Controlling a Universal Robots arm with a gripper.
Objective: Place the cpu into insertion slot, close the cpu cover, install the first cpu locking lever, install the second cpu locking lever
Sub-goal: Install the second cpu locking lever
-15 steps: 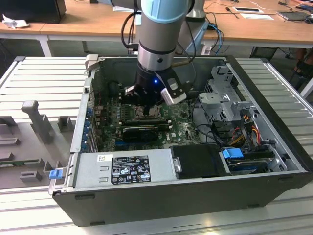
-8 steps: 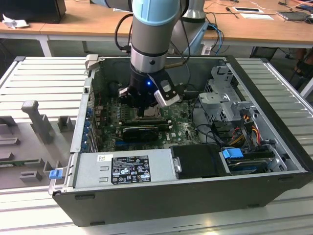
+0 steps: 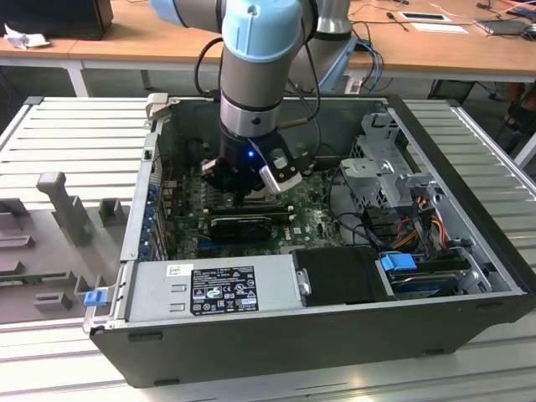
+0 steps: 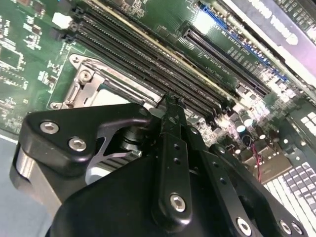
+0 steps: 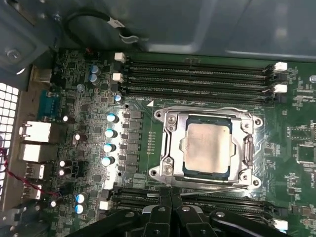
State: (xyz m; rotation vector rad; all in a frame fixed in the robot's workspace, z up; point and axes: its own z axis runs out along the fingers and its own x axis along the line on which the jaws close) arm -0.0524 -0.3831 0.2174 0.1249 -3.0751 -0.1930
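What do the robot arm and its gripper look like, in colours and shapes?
The grey cylindrical arm has light blue joint caps, and a black cable runs beside it. A small blue light glows on the black wrist part. The black gripper has narrow metal fingers and linkage bars fixed with silver screws.

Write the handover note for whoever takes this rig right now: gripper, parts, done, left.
Gripper: shut, holding nothing, tips low over the board at the socket's edge, beside a thin lever.
Cpu: seated in the slot, silver top showing.
Cover: down flat around the cpu.
Done: cpu placed, cover closed.
Left: whether either locking lever is latched can't be told from these views; check both.
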